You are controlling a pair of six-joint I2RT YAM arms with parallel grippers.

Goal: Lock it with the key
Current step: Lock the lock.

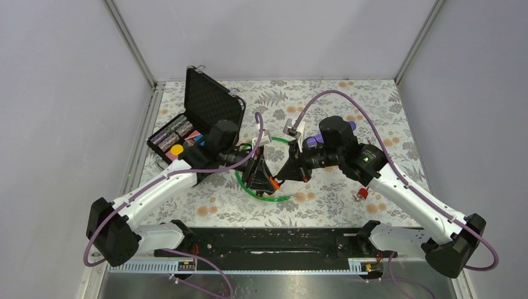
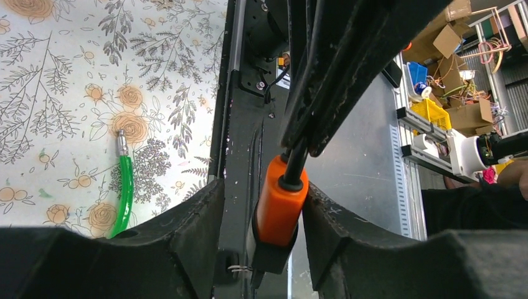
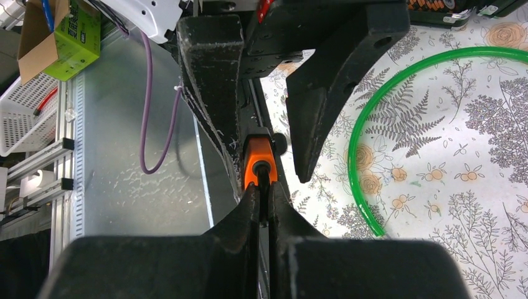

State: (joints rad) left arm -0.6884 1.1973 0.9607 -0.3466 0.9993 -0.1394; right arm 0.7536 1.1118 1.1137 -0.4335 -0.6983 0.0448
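Orange cylindrical lock body [image 2: 280,199], raised between both arms.
Right gripper [image 3: 261,199] pinches the slim black shackle of the lock. Left gripper [image 2: 264,199] jaws stand narrow around the body, probably bracing it, but firm contact is unclear.

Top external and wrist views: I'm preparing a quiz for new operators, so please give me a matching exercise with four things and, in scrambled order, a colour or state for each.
Things:
1 cable
2 lock body
3 case
4 right gripper

Colour or state:
A black, lid raised
B shut on the thin black shackle
C orange
D green

Pairs: 1-D; 2-C; 3-A; 4-B
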